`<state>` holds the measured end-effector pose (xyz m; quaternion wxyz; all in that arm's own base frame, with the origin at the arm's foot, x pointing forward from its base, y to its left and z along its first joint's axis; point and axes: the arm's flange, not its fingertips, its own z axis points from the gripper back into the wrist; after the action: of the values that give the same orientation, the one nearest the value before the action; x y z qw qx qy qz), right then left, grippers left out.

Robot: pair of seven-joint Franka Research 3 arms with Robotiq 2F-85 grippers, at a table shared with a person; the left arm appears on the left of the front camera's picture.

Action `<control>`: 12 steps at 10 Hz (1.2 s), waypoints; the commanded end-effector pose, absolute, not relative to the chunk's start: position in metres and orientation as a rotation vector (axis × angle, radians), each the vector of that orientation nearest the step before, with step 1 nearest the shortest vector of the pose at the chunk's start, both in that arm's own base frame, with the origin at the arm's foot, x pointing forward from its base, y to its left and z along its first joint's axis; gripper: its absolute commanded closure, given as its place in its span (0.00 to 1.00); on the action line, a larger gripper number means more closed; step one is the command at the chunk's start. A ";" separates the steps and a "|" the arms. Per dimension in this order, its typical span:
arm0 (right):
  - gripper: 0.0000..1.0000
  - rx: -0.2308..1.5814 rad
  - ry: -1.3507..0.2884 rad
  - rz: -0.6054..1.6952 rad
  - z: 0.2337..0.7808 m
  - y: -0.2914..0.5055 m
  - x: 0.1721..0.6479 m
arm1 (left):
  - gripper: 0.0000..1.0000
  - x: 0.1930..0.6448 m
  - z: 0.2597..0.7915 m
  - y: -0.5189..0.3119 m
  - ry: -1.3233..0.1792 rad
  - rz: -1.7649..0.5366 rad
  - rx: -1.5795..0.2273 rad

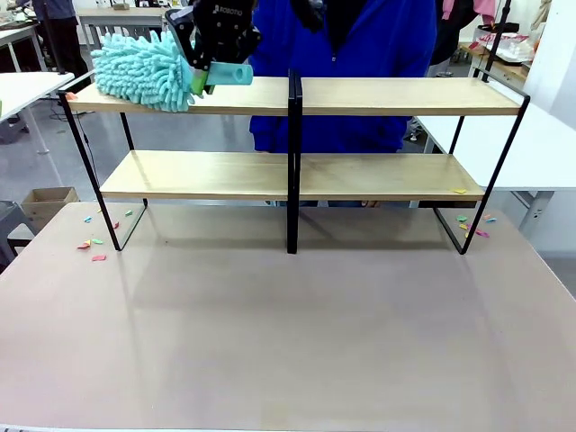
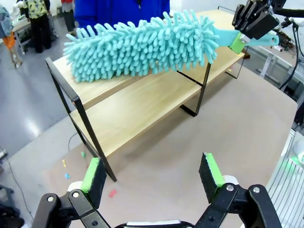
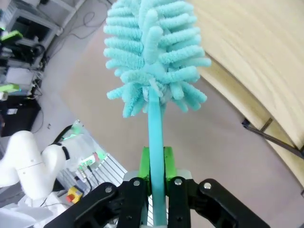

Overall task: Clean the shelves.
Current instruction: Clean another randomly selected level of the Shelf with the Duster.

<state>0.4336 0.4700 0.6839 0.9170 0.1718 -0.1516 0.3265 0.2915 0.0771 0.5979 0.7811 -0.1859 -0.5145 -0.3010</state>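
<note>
Pinching the teal duster by its handle, the right gripper held its fluffy head over the shelves; the left gripper hung spread, empty.

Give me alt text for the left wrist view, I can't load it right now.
A fluffy teal duster lies along the top board of the shelves, its handle clamped in the right claw at upper right. The left claw hangs open over the table in the foreground, holding nothing. Small coloured scraps lie on the table beside the shelves' near leg.
</note>
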 end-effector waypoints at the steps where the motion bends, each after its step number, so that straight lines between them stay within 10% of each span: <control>1: 0.88 0.433 -0.335 0.738 0.689 0.498 0.435 | 0.00 0.292 0.597 0.078 -1.119 -0.660 -0.409; 12: 0.88 0.450 -0.204 0.976 0.687 0.475 0.401 | 0.00 0.292 0.597 0.078 -1.119 -0.660 -0.409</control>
<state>0.4027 0.4830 0.6950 0.8663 0.1973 -0.1054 0.4467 0.2915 0.0771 0.5979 0.7811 -0.1859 -0.5145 -0.3010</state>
